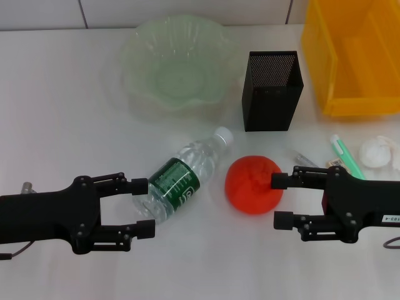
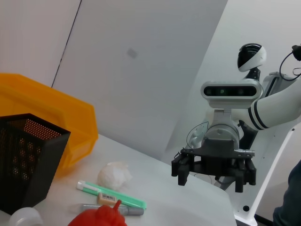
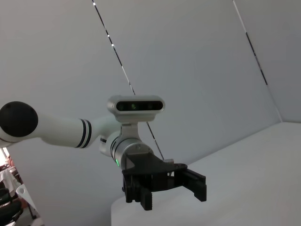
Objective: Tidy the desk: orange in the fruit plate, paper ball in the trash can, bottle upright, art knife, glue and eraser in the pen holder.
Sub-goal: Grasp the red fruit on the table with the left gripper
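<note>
— Fingers first: how do they stand?

— Both pairs are spread wide and hold nothing. The left gripper [image 1: 141, 207], at the lower left of the head view, has its fingertips well above the bottle's [image 1: 184, 179] base. The right gripper [image 1: 280, 200], at the lower right, hovers above the right edge of the orange [image 1: 253, 184] without closing on it.

— Where do the task's things lie?

— The bottle lies on its side at lower centre, white cap pointing up and right toward the orange just beside it. Its green label carries white writing too small to read. Right of the orange, near the right gripper, lie a green-and-white stick, apparently the glue [image 1: 346, 155], and a thin grey item, possibly the art knife [image 1: 304, 160]; beside the glue is a small beige block with print, unreadable. The paper ball [image 1: 377, 152] sits at the right edge.

— And farther out?

— The black mesh pen holder [image 1: 272, 90] stands upright above the orange. The pale green fruit plate [image 1: 174, 62] fills the upper centre-left, and a yellow bin [image 1: 350, 56] sits in the upper right corner. All rest on the white table [image 1: 56, 112].
</note>
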